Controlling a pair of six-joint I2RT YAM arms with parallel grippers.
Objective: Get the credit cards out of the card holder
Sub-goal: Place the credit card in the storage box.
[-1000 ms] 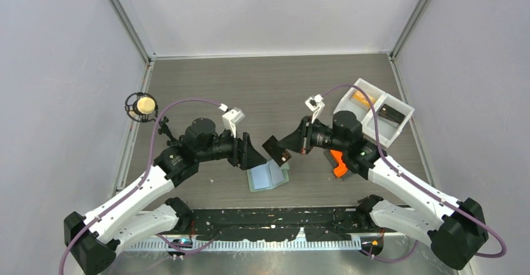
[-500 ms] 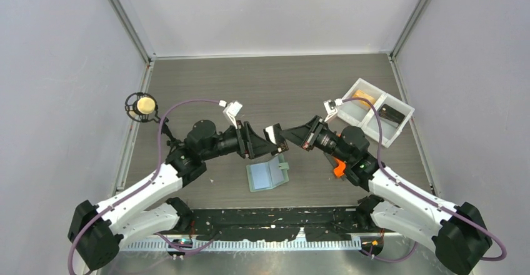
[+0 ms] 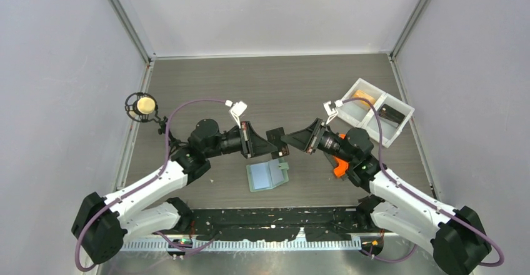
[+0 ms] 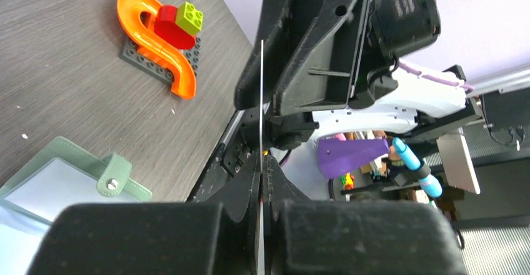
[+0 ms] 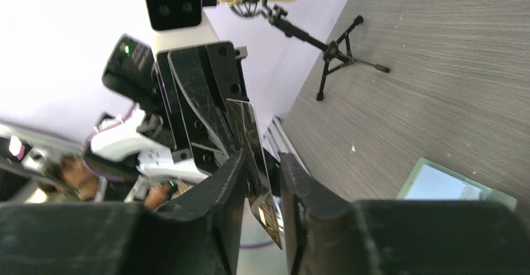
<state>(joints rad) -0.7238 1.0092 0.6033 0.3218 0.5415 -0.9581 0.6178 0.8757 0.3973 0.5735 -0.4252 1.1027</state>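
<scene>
The sage-green card holder (image 3: 267, 175) lies open on the table with its pale blue pockets up; it also shows in the left wrist view (image 4: 62, 175) and the right wrist view (image 5: 447, 186). Above it, in the air, a black credit card (image 3: 275, 132) spans between both grippers. My left gripper (image 3: 270, 142) is shut on the card, which its own camera sees edge-on as a thin pale line (image 4: 261, 100). My right gripper (image 3: 286, 139) faces it, its jaws slightly apart around the card's other end (image 5: 249, 131), with light showing between finger and card.
A white two-compartment tray (image 3: 360, 82) at the back right holds an orange card and a dark card. A grey plate with an orange S-shape (image 4: 159, 37) sits under the right arm. A small microphone on a stand (image 3: 145, 105) is at the left edge.
My right arm lifted the card a little as my left gripper came to meet it. The left jaws closed on the card and the right jaws have parted.
</scene>
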